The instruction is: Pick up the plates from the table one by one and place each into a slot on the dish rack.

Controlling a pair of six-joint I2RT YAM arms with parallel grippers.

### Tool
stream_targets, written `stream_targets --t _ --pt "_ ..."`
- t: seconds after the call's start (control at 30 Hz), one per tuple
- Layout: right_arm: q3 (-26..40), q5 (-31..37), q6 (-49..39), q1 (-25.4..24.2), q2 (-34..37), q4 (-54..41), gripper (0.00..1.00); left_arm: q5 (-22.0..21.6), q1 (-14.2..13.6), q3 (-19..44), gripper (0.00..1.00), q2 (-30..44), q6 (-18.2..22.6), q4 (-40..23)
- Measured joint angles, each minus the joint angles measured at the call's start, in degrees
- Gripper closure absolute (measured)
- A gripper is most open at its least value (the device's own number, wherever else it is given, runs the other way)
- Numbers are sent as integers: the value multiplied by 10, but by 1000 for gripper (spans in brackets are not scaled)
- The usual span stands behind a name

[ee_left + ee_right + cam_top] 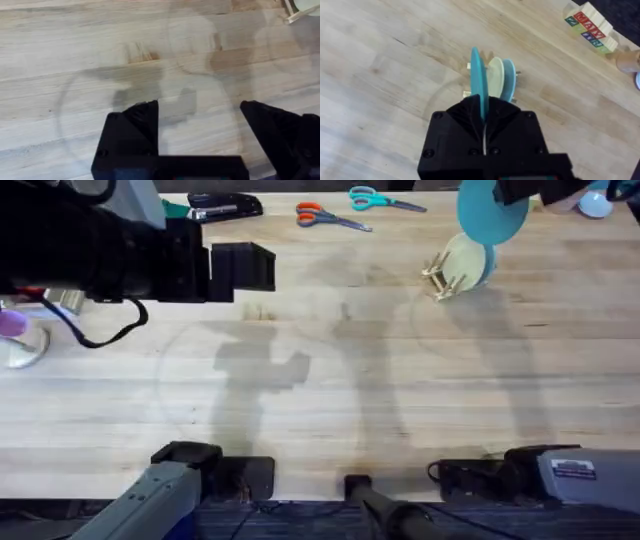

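Scissors (330, 218) beyond dish rack (446, 278)

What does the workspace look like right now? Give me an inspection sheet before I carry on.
Surface: light wooden plank table, arm shadows across its middle.
Job's things: small light-wood dish rack at far right, pale yellow round plate standing in it beside a light sky-blue plate; teal round plastic plate held on edge above the rack.
Clutter: orange-handled scissors, teal-handled scissors, black stapler, coloured letter blocks.
Grippers: right tool shut on the teal plate; left tool open, holding nothing.
Cables: black cable hanging off the left arm.
Surroundings: nothing seen.
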Motion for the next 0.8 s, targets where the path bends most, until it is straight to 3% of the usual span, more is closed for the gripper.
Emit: stream_targets --t 0.8 --pt "0 23 17 0 15 -1 970 0 0 0 7 0 0 0"
